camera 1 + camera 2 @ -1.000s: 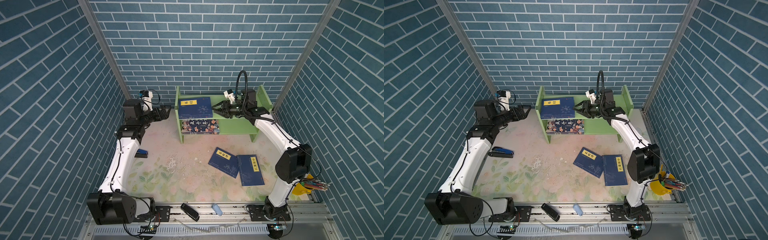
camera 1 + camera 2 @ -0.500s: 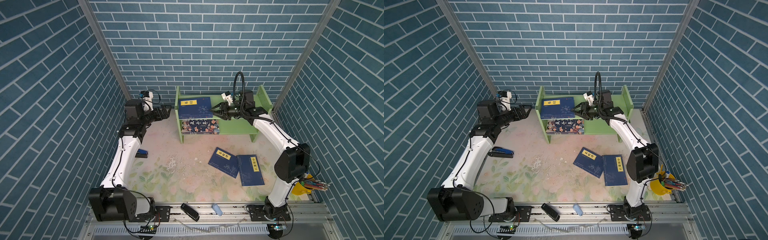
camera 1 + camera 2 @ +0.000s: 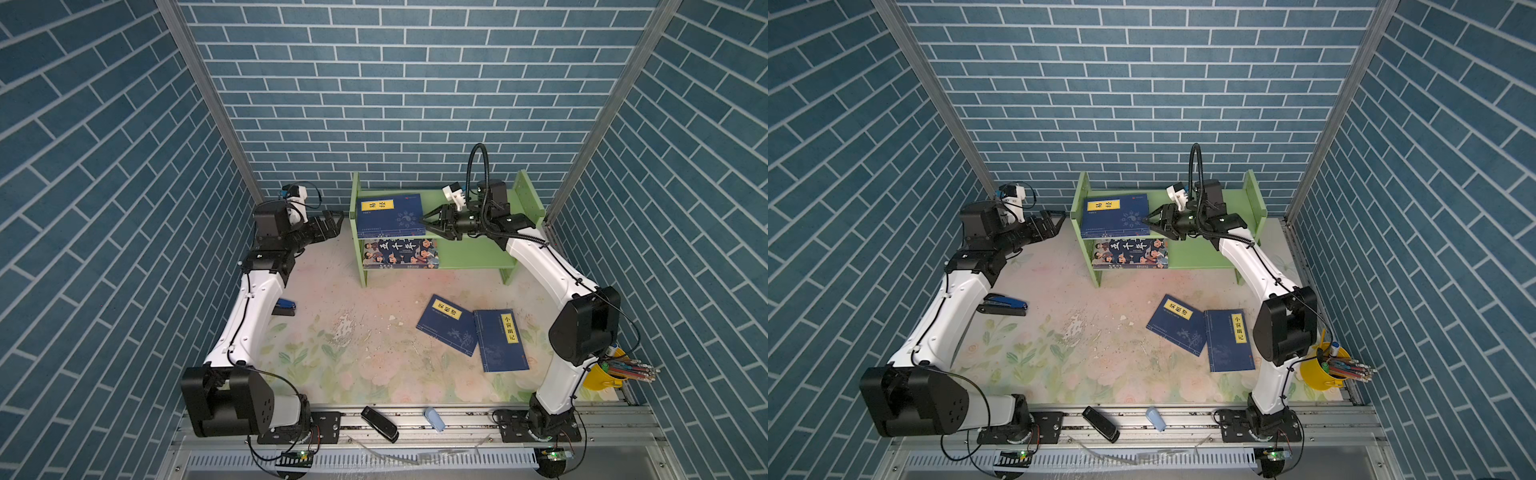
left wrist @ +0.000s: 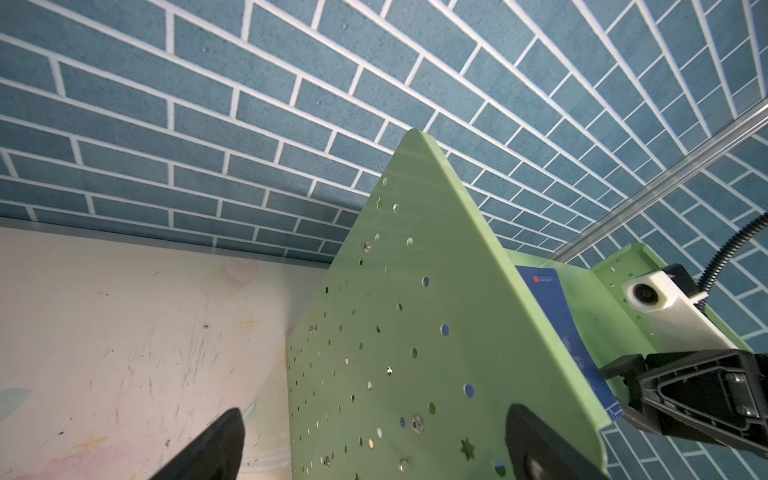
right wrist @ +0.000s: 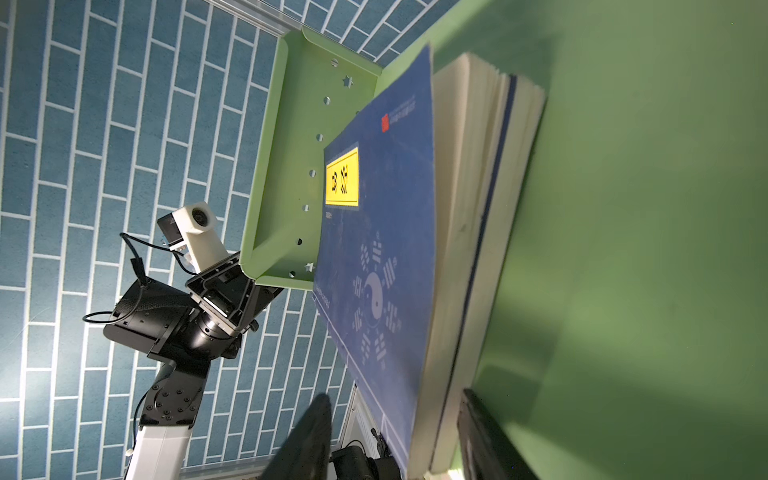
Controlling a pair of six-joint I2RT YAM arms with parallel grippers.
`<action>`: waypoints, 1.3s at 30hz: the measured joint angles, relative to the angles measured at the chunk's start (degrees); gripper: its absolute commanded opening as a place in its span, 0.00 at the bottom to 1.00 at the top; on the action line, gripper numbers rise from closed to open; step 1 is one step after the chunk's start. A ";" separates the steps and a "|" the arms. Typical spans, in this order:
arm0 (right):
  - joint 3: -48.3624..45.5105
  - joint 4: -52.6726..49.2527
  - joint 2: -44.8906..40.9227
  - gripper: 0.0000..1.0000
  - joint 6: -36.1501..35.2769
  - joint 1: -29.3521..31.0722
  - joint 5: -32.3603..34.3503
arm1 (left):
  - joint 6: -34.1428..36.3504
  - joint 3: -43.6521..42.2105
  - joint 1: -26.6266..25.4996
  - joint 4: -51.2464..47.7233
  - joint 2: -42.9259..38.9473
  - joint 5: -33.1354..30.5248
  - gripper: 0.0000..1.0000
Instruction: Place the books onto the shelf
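1. The shelf [image 3: 469, 253] stands at the back, in the middle of both top views. A navy book [image 3: 388, 214] lies flat at the left end of its top tier. The right wrist view shows this to be a stack, with pages under a curling soft cover. The cartoon book [image 3: 400, 253] lies flat on the lower tier, just below.
2. Two loose books [image 3: 446, 324] [image 3: 500, 340] lie flat on the counter [image 3: 353, 299], lower right of centre, touching each other.
3. The right claw [image 3: 424, 221] is half-spread astride the stack's right edge. A gap shows between one finger and the cover, so it is released and not pinching.
4. The left claw [image 3: 334, 224] is spread wide and empty, just beside the shelf's left panel.
5. The loose books look thin, light and floppy, probably with slick covers. Lying flat, they offer little for a finger to get under. The stiffer spine edge, or the edge where the two meet, seems the best hold. A one-corner grip would likely let a book droop.
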 measured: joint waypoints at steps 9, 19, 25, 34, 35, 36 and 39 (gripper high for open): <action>0.00 -0.09 0.00 0.51 0.00 0.04 0.00 | -1.79 -0.55 0.00 0.00 1.90 -0.72 0.99; 0.00 -0.48 -0.17 0.50 0.00 0.13 0.00 | -2.75 -0.83 0.00 0.46 2.10 -0.63 0.99; -0.02 -1.64 -0.59 0.50 0.00 0.28 0.02 | -3.26 -1.09 0.00 0.85 2.43 -0.42 0.99; -0.02 -2.14 -0.72 0.49 -0.02 0.37 0.02 | -3.67 -1.25 0.00 0.90 2.84 0.39 0.99; -0.02 -2.19 -0.74 0.49 0.00 0.37 0.00 | -3.67 -1.25 0.00 0.90 2.91 0.48 0.99; -0.02 -2.27 -0.79 0.49 0.00 0.37 0.00 | -3.69 -1.25 0.00 0.92 2.95 0.59 0.99; -0.02 -2.60 -0.92 0.49 0.00 0.44 0.02 | -3.78 -1.25 -0.02 0.94 2.97 0.70 0.99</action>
